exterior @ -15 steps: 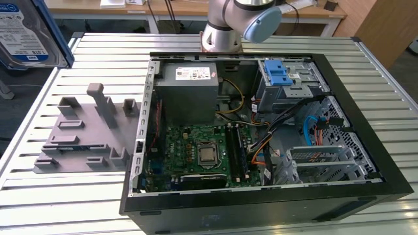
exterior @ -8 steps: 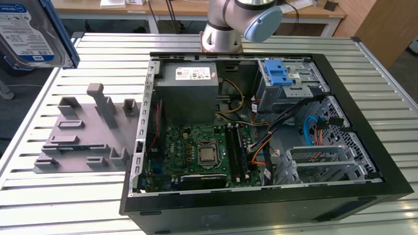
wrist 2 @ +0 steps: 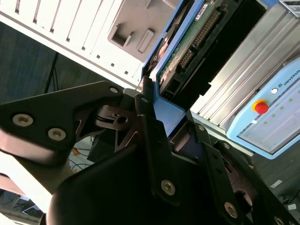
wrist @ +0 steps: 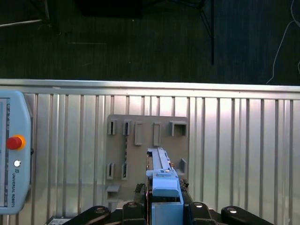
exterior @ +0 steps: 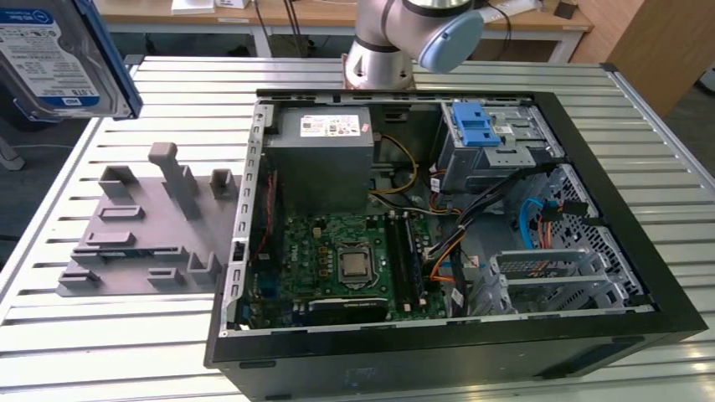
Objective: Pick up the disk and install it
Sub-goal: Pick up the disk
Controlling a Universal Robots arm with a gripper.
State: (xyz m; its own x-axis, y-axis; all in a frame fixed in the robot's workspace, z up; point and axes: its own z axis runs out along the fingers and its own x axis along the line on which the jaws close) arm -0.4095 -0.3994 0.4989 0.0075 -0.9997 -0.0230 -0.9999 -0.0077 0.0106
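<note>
My slatted metal table (exterior: 134,335) carries the open black PC case (exterior: 447,360), lying on its side, toward the exterior view's right. Inside, far left: grey power supply (exterior: 324,167) with a white sticker. Green motherboard (exterior: 324,251) sits just near of it, CPU socket (exterior: 354,264) in its middle. Far right: metal drive cage (exterior: 508,146) with a bright blue latch (exterior: 477,126) on top. Yellow-orange wires (exterior: 397,180) run between supply and cage; a blue cable (exterior: 525,219) loops nearer, right side. Grey fixture plate (exterior: 134,243) with posts and slots lies just left of the case. Wooden desk (exterior: 324,12) far behind.
</note>
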